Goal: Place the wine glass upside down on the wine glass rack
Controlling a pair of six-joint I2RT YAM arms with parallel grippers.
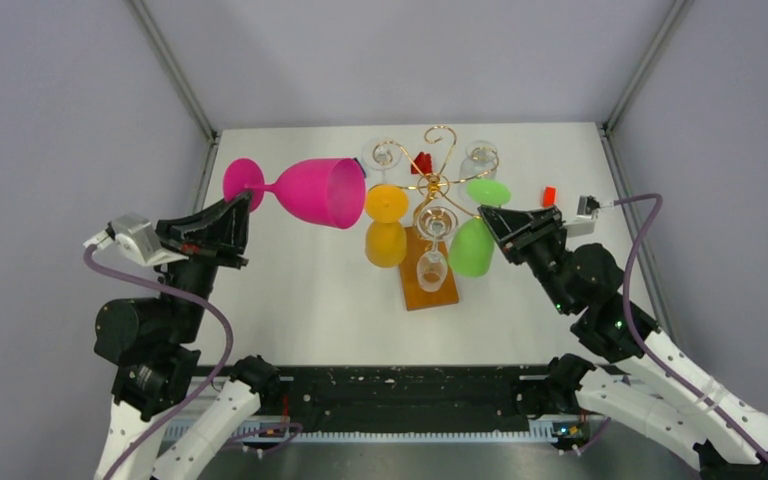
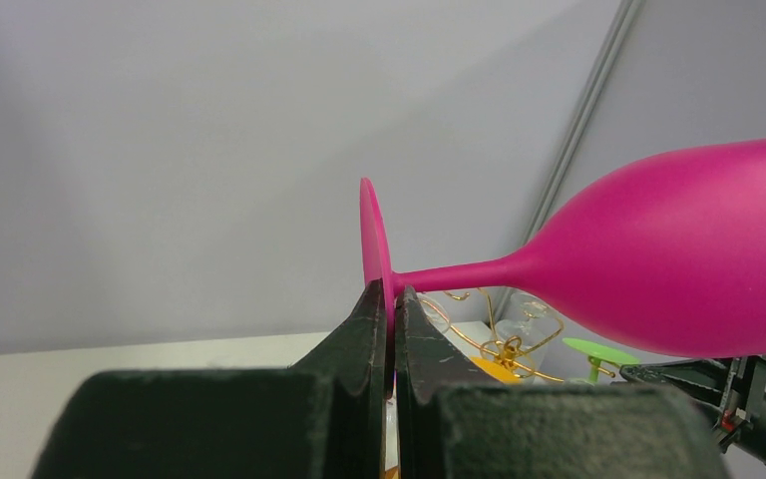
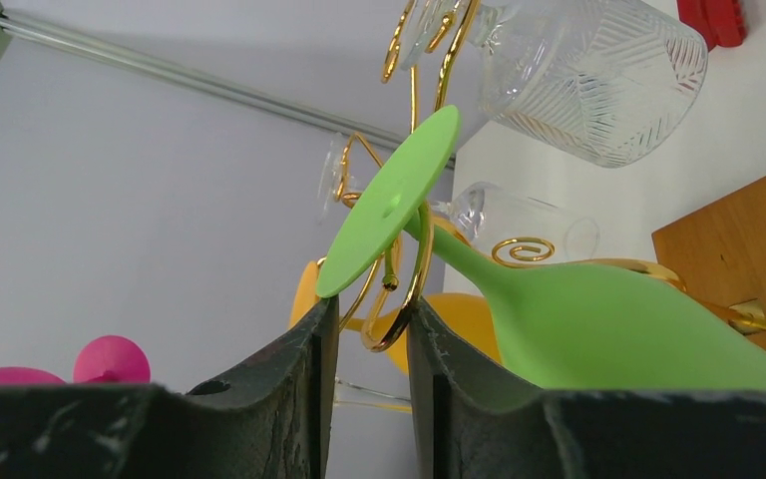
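A white desk [image 1: 290,300] with grey walls around it is holding a gold wine glass rack [image 1: 438,183] in its middle.
The left gripper [image 1: 247,203] is pinching the round foot of a pink wine glass [image 1: 320,192], which is lying sideways in the air, just left of the rack. The right gripper [image 3: 371,317] is sitting with its fingers a little apart around a gold wire arm, where a green wine glass [image 1: 472,248] is hanging upside down by its foot. An orange glass [image 1: 386,243] is hanging there too.
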